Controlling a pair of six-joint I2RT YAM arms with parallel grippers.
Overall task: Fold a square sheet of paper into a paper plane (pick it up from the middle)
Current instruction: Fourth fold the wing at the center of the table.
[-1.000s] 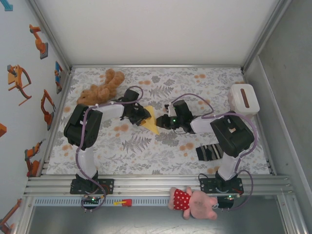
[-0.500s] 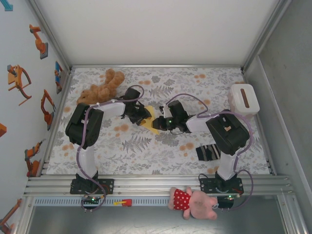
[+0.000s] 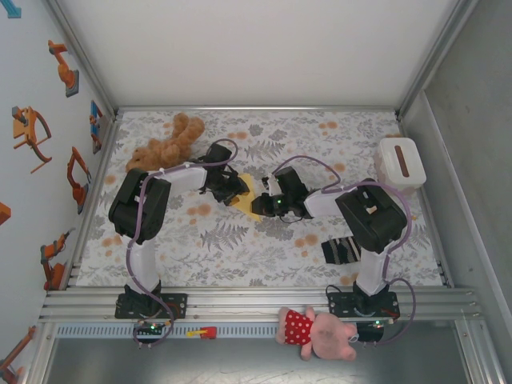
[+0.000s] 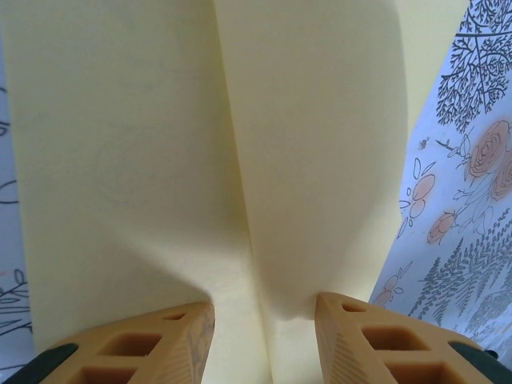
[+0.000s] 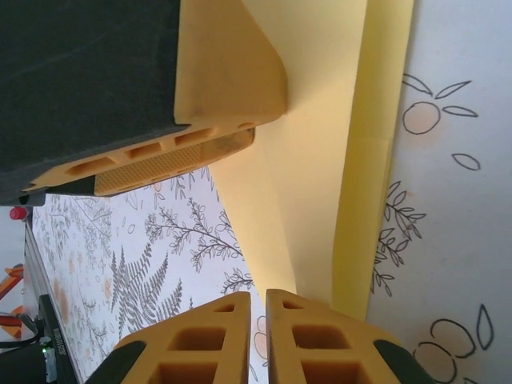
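I find the partly folded square sheet of paper (image 3: 250,198) right of the brown teddy (image 3: 164,144), the left gripper (image 4: 264,316) half-open astride its raised crease and the right gripper (image 5: 258,308) nearly closed at its edge, and I judge pressing that crease flat, edges aligned, the sound course.

Paper (image 3: 253,211) mostly covered
Overhead, left gripper (image 3: 238,192) and right gripper (image 3: 264,206) hide all but a sliver; both wrist views cut its far end off.

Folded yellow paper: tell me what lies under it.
The floral table cover shows past the edges of the paper, so the sheet seems to lie over it. Whatever sits directly beneath the sheet is covered.
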